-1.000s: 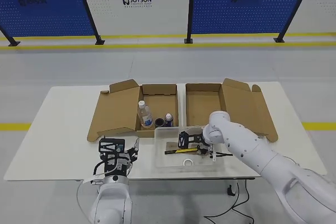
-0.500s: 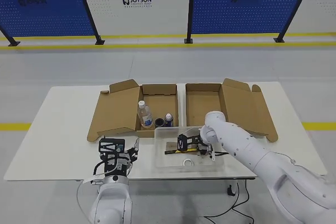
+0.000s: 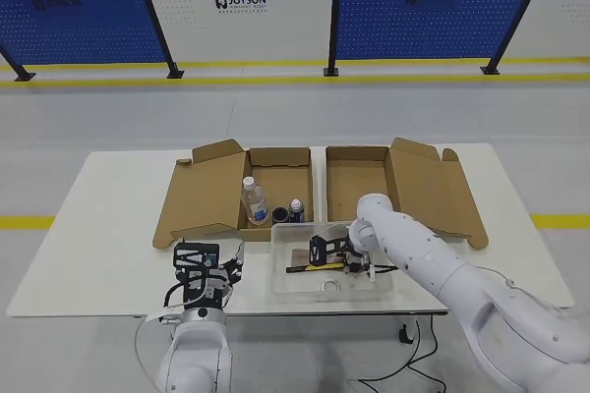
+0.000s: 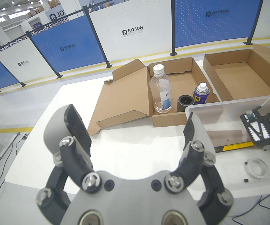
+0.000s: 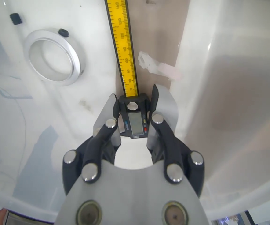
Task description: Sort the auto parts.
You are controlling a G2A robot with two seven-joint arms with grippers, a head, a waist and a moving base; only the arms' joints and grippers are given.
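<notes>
**Stock on hand, largest first**

1. Table (image 3: 98,246) — white, and it carries everything below.
2. Left carton (image 3: 202,201). Flaps open, far side of the table, left of centre. It holds items 7 to 9.
3. Right carton (image 3: 359,187). Open, just beside the left one, its brown floor in plain view. I judge its share of the sorting not yet begun.
4. Clear bin (image 3: 278,265). Near edge of the table, just in front of both cartons. It holds the unsorted stock.
5. Digital caliper (image 5: 122,36). Lies along the bin floor, yellow scale running left. My right claw (image 5: 135,98) is down inside the bin, pads pressed against both sides of the display head. It is pinching the caliper, though I cannot tell whether it has lifted it.
6. My left claw (image 4: 130,114). Spread wide, holding nothing, over the near left of the table and well apart from the bin.
7. Water bottle (image 4: 160,92). Upright at the near wall of the left carton.
8. Spray can (image 4: 201,93). Upright, to the bottle's right.
9. Black sleeve (image 4: 183,103). Upright between bottle and can.
10. Metal ring (image 5: 53,58). On the bin floor, on the near side of the caliper and apart from it.
11. Set screws (image 5: 16,19). Two, black. One sits at the ring's rim, the other is loose nearby.

**Tally:** three pieces placed, the caliper in my grip, and the ring and screws left to sort — under halfway, by my reckoning.
</notes>
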